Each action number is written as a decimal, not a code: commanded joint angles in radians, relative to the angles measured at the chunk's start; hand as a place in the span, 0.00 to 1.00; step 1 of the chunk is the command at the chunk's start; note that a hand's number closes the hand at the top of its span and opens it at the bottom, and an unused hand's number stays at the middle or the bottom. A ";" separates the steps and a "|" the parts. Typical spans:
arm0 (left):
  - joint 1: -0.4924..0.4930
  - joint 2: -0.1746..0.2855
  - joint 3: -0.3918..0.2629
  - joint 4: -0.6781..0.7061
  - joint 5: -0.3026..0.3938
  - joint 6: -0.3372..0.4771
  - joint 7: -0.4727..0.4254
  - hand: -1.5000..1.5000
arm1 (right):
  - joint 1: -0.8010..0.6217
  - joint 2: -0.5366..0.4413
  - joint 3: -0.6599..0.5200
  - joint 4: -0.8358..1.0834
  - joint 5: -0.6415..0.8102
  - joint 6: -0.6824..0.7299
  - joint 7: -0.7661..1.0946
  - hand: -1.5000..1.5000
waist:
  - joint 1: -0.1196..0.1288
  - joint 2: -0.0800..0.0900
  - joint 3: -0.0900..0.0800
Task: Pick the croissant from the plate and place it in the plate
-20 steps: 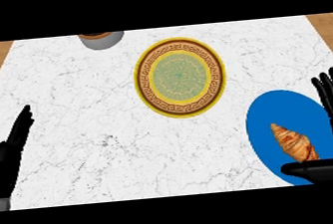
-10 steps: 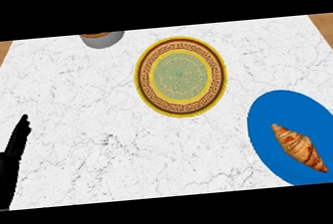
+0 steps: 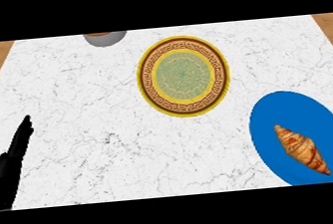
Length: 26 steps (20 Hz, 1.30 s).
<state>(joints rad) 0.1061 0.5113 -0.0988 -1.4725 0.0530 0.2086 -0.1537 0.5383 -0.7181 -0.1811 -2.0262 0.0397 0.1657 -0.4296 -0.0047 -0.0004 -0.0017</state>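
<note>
Golden-brown croissant (image 3: pixel 302 149) sits ungrasped on blue round plate (image 3: pixel 270 125); yellow patterned plate (image 3: pixel 184 75) awaits it. Left hand (image 3: pixel 8 165) rests, fingers straight together. Transfer not begun.

part: left hand (image 3: pixel 6 168) | colour: solid black | shape: long, narrow, tapering to a pointed tip

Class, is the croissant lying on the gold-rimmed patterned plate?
No, the croissant lies on the blue plate, apart from the patterned plate.
</note>
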 commanded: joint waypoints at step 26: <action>-0.027 -0.128 0.052 -0.006 -0.136 -0.041 0.028 0.50 | -0.390 0.025 0.256 0.340 0.568 0.230 0.264 0.00 | 0.004 0.000 0.002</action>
<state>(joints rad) 0.0738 0.4252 -0.0390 -1.4625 -0.0438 0.1552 -0.1334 0.1217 -0.7199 0.0717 -1.7067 0.5524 0.3916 -0.1134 0.0037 0.0004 0.0002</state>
